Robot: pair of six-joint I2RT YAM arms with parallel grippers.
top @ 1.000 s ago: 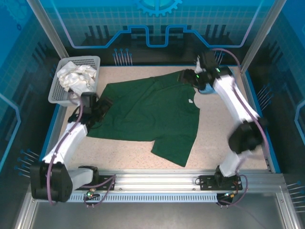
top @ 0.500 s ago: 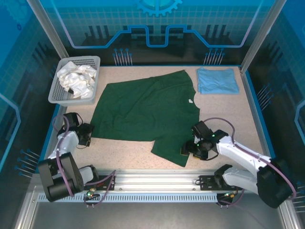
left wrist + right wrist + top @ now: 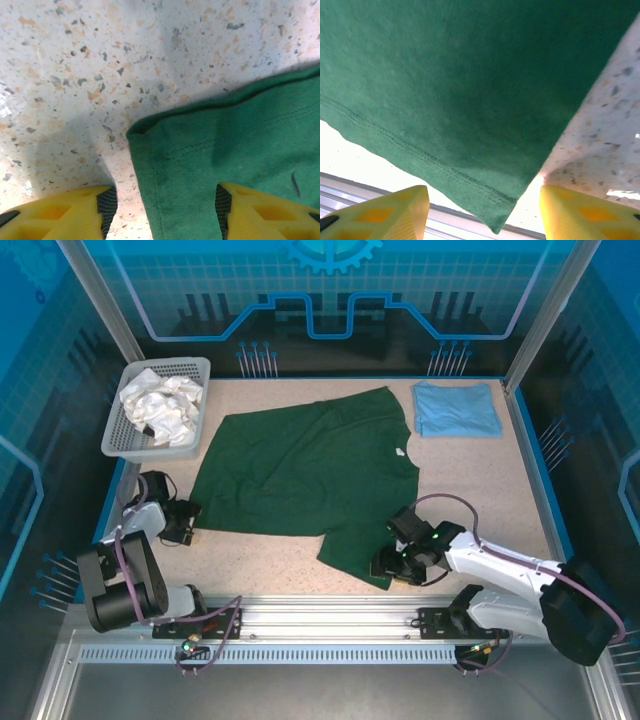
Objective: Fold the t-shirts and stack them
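Two left fingers [image 3: 55,215] cropped below, dark green t-shirt [image 3: 240,150] edge between them

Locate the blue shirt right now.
In the top view, the blue shirt lies folded in the far right corner of the table, beside the green shirt spread in the middle, opposite the basket at far left.

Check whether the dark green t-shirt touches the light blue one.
Apart. The top external view shows a strip of bare table between the dark green t-shirt's right edge and the light blue t-shirt.
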